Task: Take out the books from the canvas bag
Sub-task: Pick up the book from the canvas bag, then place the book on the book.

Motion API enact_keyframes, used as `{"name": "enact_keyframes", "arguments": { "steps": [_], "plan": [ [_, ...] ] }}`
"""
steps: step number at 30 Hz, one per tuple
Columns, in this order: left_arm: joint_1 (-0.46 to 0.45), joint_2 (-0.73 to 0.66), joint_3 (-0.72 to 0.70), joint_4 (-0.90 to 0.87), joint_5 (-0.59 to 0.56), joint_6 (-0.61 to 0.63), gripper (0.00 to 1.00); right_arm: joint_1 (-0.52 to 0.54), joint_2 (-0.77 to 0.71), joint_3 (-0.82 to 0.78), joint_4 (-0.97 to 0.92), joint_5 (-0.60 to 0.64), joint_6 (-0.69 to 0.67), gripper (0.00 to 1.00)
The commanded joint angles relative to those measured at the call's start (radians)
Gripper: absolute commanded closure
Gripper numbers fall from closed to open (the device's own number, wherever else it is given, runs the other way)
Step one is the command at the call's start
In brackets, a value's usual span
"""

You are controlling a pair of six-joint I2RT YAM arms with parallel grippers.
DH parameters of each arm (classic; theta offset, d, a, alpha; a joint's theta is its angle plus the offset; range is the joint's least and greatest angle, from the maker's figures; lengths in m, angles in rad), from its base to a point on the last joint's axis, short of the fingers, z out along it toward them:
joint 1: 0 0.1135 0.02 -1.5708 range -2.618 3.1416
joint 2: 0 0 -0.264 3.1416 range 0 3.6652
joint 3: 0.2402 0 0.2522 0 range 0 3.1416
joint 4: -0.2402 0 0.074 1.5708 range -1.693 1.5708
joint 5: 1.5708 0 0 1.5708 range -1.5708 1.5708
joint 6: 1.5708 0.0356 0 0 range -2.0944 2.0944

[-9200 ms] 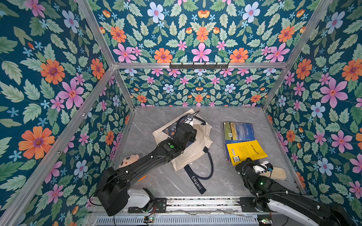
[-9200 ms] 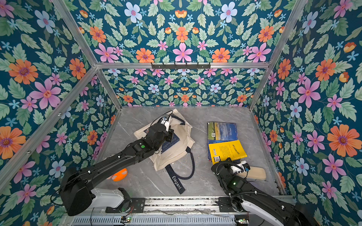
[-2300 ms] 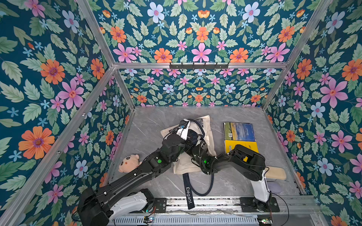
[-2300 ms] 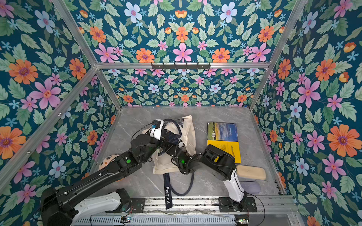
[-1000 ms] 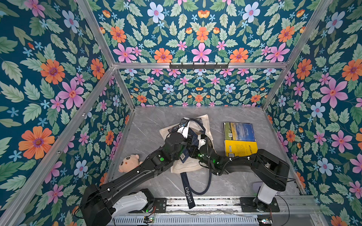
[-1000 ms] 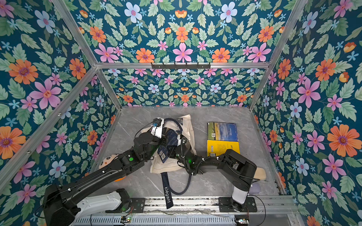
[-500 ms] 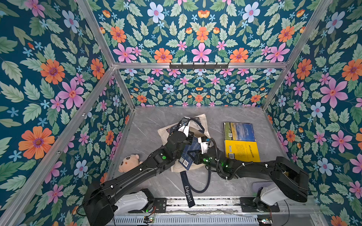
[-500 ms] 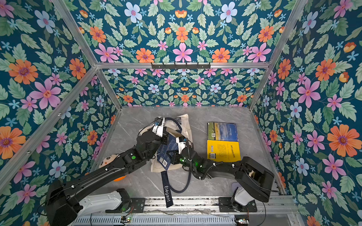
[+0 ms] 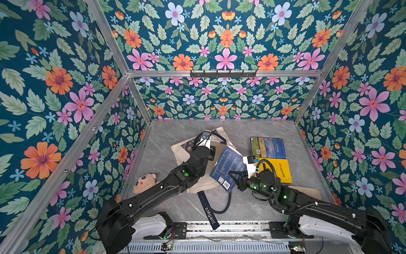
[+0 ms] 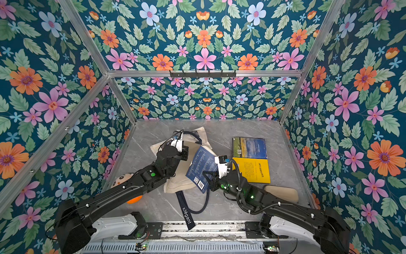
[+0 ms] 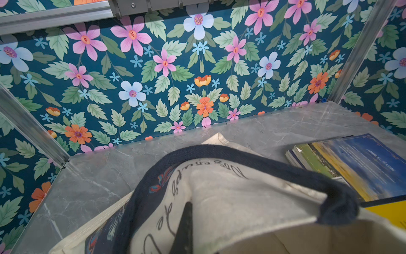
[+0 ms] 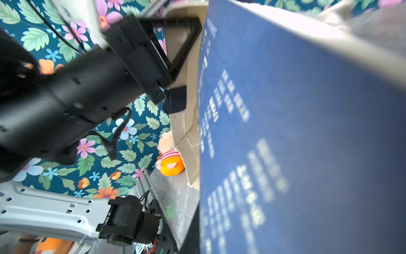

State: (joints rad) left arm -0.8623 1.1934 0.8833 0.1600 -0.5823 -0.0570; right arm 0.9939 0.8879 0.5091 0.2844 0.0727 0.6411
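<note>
Thin dark blue paperback (image 9: 228, 163): likely light, bendy, slick; right gripper (image 9: 234, 175) fingers pinch its right edge. Left gripper (image 9: 212, 153) fingers clamp limp cream canvas bag (image 9: 204, 185) rim.

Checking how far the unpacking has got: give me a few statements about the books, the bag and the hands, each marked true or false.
1. The right hand grips the dark blue book. True.
2. The yellow book is inside the canvas bag. False: it lies out on the table by the landscape book.
3. The left hand is shut on the canvas bag. True.
4. The plush doll lies on top of the books. False: it lies apart from them, at the table's edge beside the left arm.
</note>
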Motion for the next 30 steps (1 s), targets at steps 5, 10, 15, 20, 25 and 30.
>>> {"name": "enact_keyframes", "arguments": {
  "steps": [5,10,15,20,25,30],
  "plan": [
    [0.019,0.006,0.009,0.051,-0.063,-0.021,1.00,-0.069,-0.222,-0.021,-0.190,0.154,-0.016,1.00],
    [0.026,0.002,0.005,0.061,-0.069,-0.021,1.00,-0.227,-0.267,-0.012,-0.226,0.066,0.079,1.00],
    [0.026,-0.001,0.002,0.061,-0.071,-0.021,1.00,-0.332,-0.257,0.005,-0.263,0.142,0.177,1.00],
    [0.027,-0.009,-0.003,0.061,-0.067,-0.020,1.00,-0.354,-0.229,0.019,-0.272,0.357,0.243,1.00],
    [0.026,-0.014,-0.004,0.059,-0.064,-0.020,1.00,-0.400,-0.152,0.003,-0.217,0.502,0.309,1.00],
    [0.026,-0.020,-0.006,0.061,-0.063,-0.020,1.00,-0.569,-0.057,-0.024,-0.104,0.363,0.389,1.00]
  ]
}}
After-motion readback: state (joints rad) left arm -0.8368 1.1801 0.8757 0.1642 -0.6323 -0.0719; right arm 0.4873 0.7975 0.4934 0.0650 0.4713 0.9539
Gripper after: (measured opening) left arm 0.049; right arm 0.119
